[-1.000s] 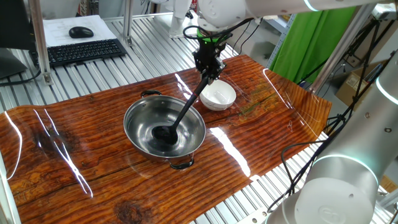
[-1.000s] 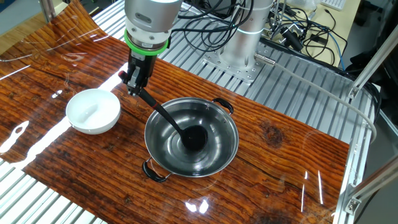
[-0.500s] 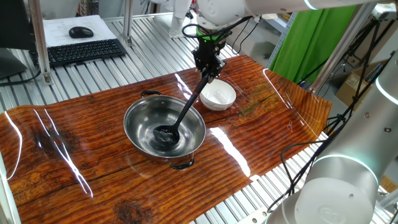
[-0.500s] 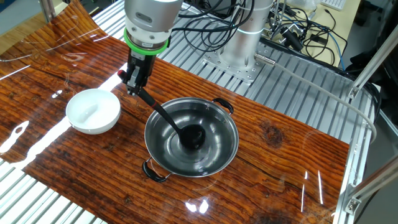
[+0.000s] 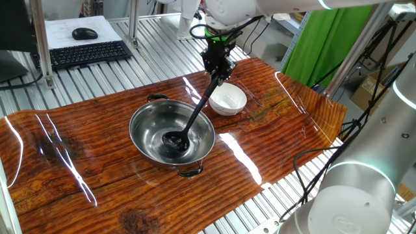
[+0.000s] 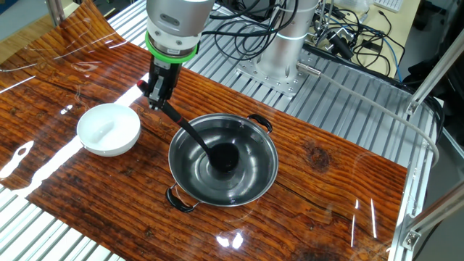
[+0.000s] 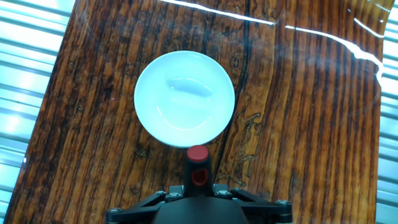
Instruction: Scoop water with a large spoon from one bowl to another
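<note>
My gripper (image 5: 216,67) (image 6: 159,93) is shut on the upper end of the large spoon's slim black handle (image 5: 196,112) (image 6: 187,127). The handle slants down into the big steel bowl (image 5: 134,123) (image 6: 270,148), and the black scoop (image 5: 173,138) (image 6: 224,156) sits low near the bowl's bottom. The small white bowl (image 5: 227,101) (image 6: 109,129) (image 7: 185,98) stands on the table right beside the steel one. It lies almost straight below my hand. In the hand view the handle's red-tipped end (image 7: 198,155) sticks out between the jaws (image 7: 199,185). I cannot make out the water clearly.
A glossy wood-grain sheet (image 5: 71,149) covers the table, with slatted metal around it. A keyboard (image 5: 84,53) and mouse (image 5: 84,33) lie far behind. Another robot's base (image 6: 283,51) and cables stand behind the steel bowl, and a grey arm (image 5: 357,188) fills the near right corner.
The scoop has shifted slightly inside the steel bowl and the hand has edged a little. The grip on the handle is unchanged.
</note>
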You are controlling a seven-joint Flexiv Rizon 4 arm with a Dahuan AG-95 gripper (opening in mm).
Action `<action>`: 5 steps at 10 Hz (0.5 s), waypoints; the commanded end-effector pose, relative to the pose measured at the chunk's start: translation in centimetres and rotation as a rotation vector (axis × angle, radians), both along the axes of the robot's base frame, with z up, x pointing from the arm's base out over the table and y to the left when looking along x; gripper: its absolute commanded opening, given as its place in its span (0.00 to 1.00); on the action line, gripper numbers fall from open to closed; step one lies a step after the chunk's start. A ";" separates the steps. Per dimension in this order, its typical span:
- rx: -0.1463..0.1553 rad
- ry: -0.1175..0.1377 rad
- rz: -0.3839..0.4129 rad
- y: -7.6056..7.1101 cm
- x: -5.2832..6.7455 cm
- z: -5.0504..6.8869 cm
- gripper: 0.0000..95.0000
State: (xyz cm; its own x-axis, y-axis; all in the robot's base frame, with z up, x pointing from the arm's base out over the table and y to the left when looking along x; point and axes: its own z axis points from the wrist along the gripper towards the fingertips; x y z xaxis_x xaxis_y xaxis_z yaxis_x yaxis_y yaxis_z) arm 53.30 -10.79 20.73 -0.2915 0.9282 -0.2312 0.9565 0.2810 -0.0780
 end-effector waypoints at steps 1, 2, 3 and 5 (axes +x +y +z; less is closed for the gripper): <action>0.000 0.004 0.001 0.0 0.0 0.2 0.00; 0.000 0.007 0.003 -0.1 0.0 0.3 0.00; 0.001 0.012 0.005 -0.1 0.1 0.5 0.00; -0.007 0.014 0.009 -0.1 0.0 0.7 0.00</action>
